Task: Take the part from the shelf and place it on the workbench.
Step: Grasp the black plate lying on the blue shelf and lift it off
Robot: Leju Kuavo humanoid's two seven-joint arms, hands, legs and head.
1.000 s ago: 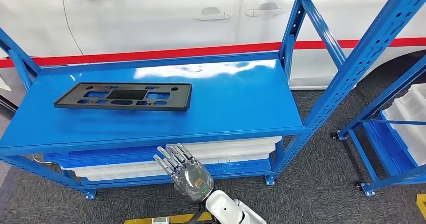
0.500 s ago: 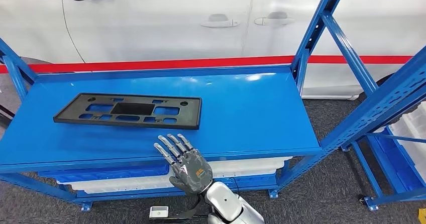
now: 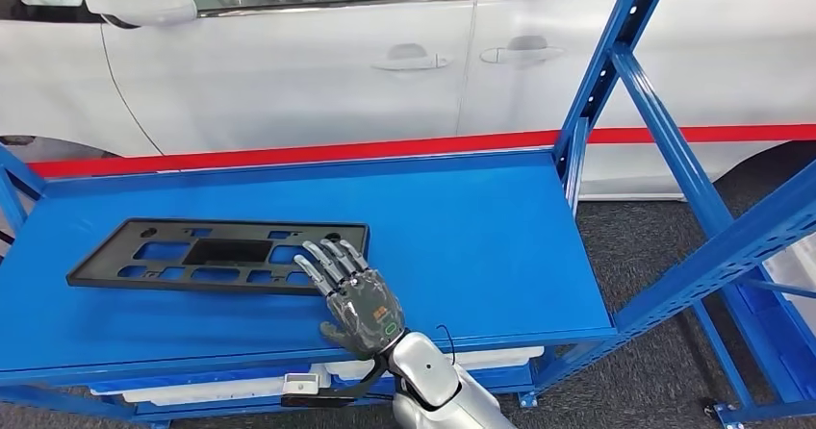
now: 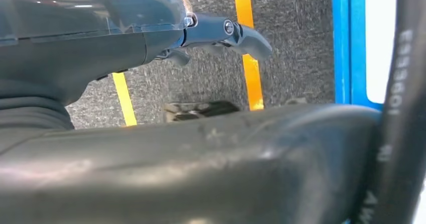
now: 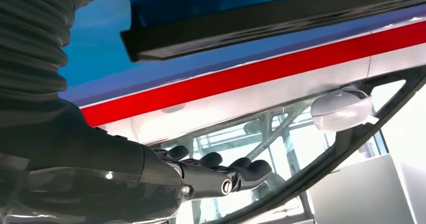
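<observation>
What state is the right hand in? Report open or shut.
Open: the right hand has its fingers spread and straight above the black part's end, holding nothing.

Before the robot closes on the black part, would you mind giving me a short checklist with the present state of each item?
1. Black part lies flat on the blue shelf, right end partly hidden by the right hand: ok.
2. Right hand holds nothing, fingers spread: ok.
3. Right hand at the part: fingertips reach its near right corner in the head view; contact: cannot tell.
4. Nothing else on the shelf top near the part: ok.
5. Left hand hangs over the grey floor, holding nothing visible, clear of the shelf: ok.
6. Workbench for the drop-off located: cannot tell.
</observation>
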